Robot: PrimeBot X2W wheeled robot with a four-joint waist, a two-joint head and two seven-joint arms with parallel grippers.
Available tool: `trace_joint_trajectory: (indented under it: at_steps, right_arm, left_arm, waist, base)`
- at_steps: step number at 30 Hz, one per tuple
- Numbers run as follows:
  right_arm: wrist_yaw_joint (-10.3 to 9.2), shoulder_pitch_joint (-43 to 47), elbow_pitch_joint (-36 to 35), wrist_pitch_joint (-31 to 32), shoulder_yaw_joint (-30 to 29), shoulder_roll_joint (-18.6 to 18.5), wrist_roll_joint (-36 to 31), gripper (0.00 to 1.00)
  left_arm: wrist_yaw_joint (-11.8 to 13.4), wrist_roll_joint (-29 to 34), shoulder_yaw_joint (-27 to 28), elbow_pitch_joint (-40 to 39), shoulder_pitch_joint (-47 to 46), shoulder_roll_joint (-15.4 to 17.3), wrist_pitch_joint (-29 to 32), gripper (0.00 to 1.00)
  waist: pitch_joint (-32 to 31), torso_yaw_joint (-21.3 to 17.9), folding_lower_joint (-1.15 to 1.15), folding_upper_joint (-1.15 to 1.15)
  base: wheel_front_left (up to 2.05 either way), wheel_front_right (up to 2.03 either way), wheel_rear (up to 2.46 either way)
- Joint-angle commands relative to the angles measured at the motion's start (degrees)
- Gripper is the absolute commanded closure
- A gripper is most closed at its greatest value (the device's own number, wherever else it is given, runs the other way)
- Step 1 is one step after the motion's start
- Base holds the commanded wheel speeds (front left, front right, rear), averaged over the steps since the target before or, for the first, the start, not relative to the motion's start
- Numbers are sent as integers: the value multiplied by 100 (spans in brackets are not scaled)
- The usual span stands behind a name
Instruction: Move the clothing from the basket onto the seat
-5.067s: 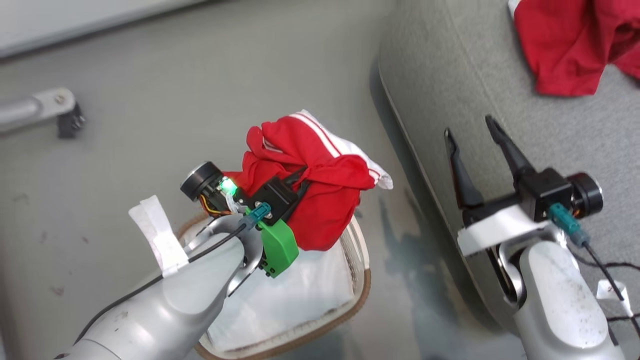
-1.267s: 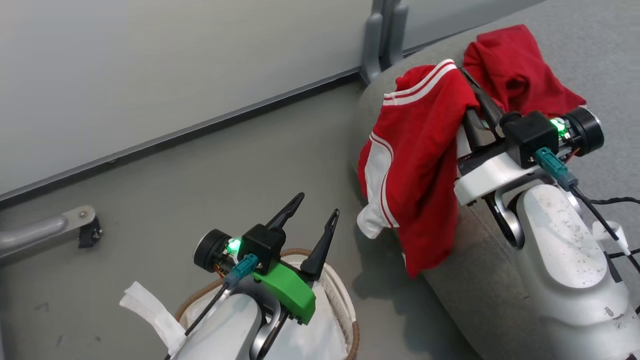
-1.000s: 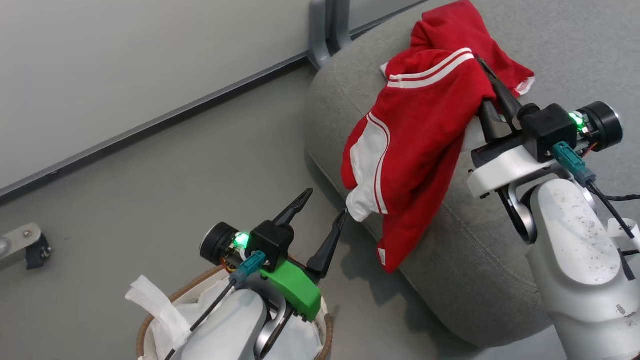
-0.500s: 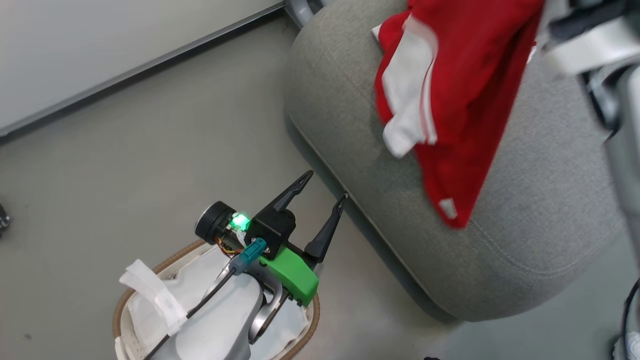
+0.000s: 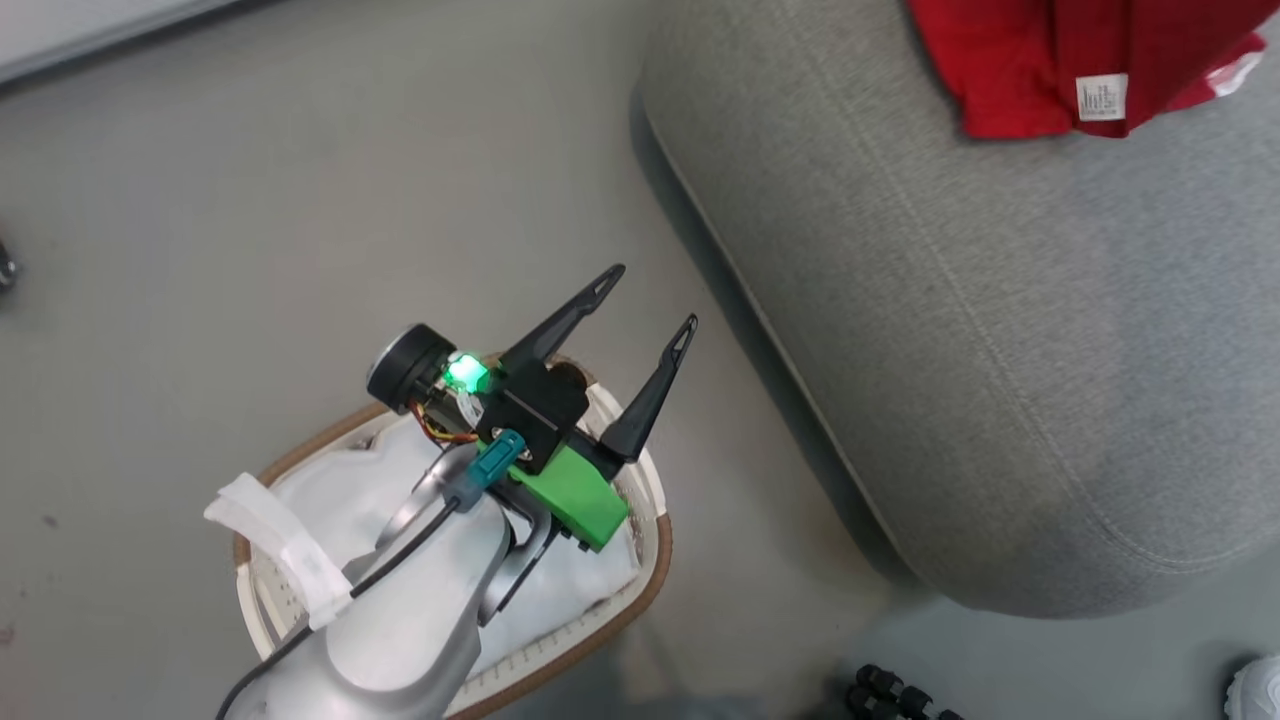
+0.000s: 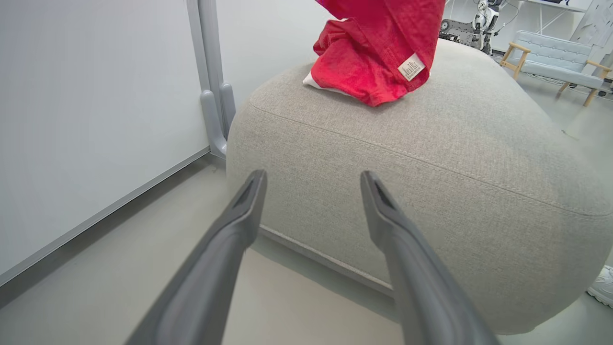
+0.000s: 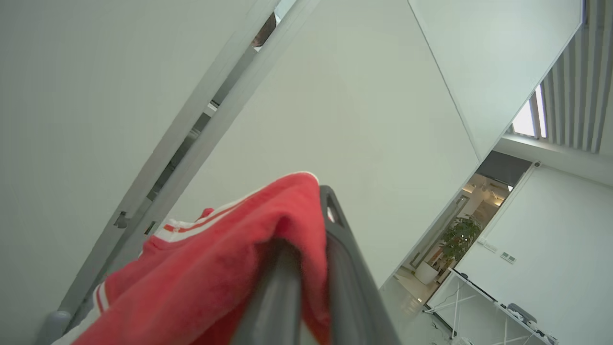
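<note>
Because the right gripper (image 7: 310, 225) is clenched on a fold of soft bright red sports clothing (image 7: 215, 278) with white stripe trim, and the cloth is draped over one of its fingers, the release looks like the weak point. The fabric could cling to that finger when the jaws part and be dragged back off as the arm withdraws. The left wrist view shows this piece hanging down, a white label (image 6: 411, 67) on its hem, onto a red heap already lying on the large grey fabric-upholstered seat (image 5: 1000, 350). That heap sits near the rounded edge, so a garment let go too far outward might slide down the curved side to the grey floor (image 5: 300, 200).

The left gripper (image 5: 652, 296) is spread wide and holds nothing. It hovers above the far rim of the oval cream perforated plastic basket (image 5: 662, 545) with its brown woven rim, fingers pointing toward the seat. What shows of the basket's inside is the white fabric liner (image 5: 340, 490). The pale forearm (image 5: 400, 630) covers the rest, so whether any clothing lies under it cannot be told.
</note>
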Motion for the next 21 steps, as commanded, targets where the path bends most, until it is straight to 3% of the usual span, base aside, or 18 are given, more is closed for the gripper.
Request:
trace_joint_trajectory:
  at_steps: [1, 6, 17, 18, 19, 20, 21]
  right_arm:
    - [-7, 195, 224, -36, -159, 66, -76, 100]
    - [-8, 797, 712, -56, -521, 190, -570, 100]
    - [-8, 2120, 841, -59, -1100, 1163, -1010, 100]
    - [-8, 2169, 827, -59, -1113, 1237, -1020, 86]
    - [-8, 2220, 803, -59, -1119, 1305, -1021, 60]
    - [-8, 2268, 767, -59, -1122, 1343, -1018, 18]
    - [-8, 2334, 697, -60, -1123, 1378, -1013, 0]
  left_arm:
    - [-17, 29, 19, -25, -143, 70, -2, 0]
    - [-2, 85, 14, -59, -260, 143, -1, 0]
    - [20, 29, -28, -149, -234, 207, -1, 0]
    - [24, 17, -32, -149, -226, 215, -1, 0]
    - [28, 6, -27, -144, -216, 227, -1, 0]
    - [31, 10, -32, -135, -208, 240, -1, 0]
    - [38, -2, -37, -125, -188, 243, -1, 0]
  waist:
    - [602, 310, -1, 0]
    - [931, 316, -1, 0]
    - [988, 125, -1, 0]
    - [970, 108, -1, 0]
    - [942, 86, -1, 0]
    - [911, 67, -1, 0]
    - [864, 47, -1, 0]
  base:
    - [0, 0, 0]
    - [0, 0, 0]
    - [0, 0, 0]
    - [0, 0, 0]
    - [0, 0, 0]
    - [0, 0, 0]
    - [0, 0, 0]
